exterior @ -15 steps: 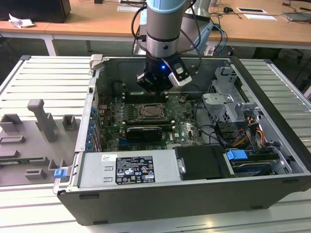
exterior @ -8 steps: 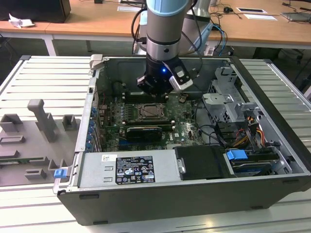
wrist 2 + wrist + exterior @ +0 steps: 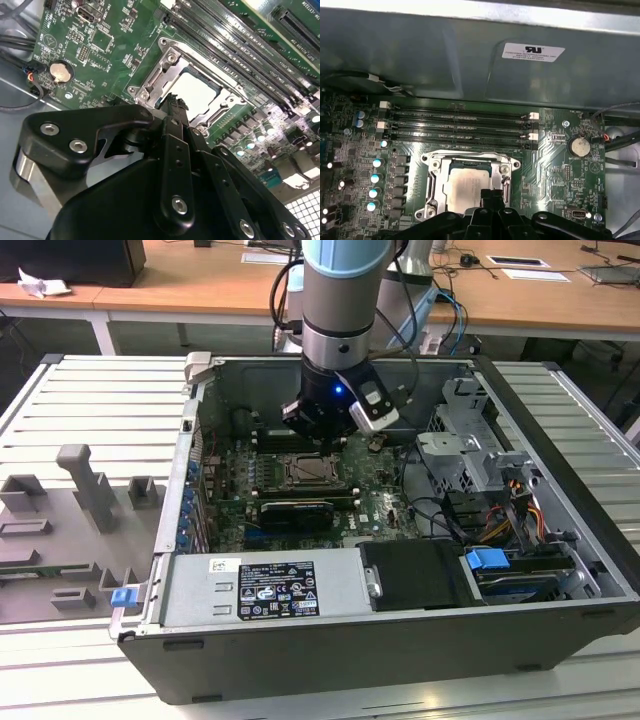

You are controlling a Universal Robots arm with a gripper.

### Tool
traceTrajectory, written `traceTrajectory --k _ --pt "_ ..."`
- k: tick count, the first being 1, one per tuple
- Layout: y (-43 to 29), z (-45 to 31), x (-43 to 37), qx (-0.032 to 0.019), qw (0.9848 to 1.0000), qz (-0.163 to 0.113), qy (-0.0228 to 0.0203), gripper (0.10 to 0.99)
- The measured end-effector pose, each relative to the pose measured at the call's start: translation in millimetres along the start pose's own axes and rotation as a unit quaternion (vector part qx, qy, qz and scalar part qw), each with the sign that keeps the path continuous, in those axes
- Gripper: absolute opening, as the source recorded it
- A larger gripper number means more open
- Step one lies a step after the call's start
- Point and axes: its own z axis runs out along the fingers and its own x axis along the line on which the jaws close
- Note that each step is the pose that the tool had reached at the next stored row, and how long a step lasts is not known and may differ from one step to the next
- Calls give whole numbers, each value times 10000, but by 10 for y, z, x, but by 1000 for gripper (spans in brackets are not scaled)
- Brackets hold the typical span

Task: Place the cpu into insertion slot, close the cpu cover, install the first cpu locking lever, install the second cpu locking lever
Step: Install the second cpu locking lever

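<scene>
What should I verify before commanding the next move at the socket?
1. The cpu lies flat in the insertion slot: ok.
2. The cpu cover is down around the chip: ok, it looks flat.
3. Both locking levers latched: cannot tell.
4. The end effector is at the socket: ok, it hovers at the cover's edge.
5. The end effector is apart from the memory slots: ok.

Matt metal cpu (image 3: 465, 186), shiny cpu cover (image 3: 434, 176)
</scene>
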Motion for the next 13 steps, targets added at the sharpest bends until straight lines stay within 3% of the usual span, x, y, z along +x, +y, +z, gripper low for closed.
traceTrajectory --k 4,8,12,13 --pt "6 -65 -3 -1 10000 0 -1 106" --pt "-6 -70 -2 -1 10000 -1 0 106" --pt "-79 -76 3 -1 10000 0 3 106" --pt "-125 -80 7 -1 10000 1 7 106"
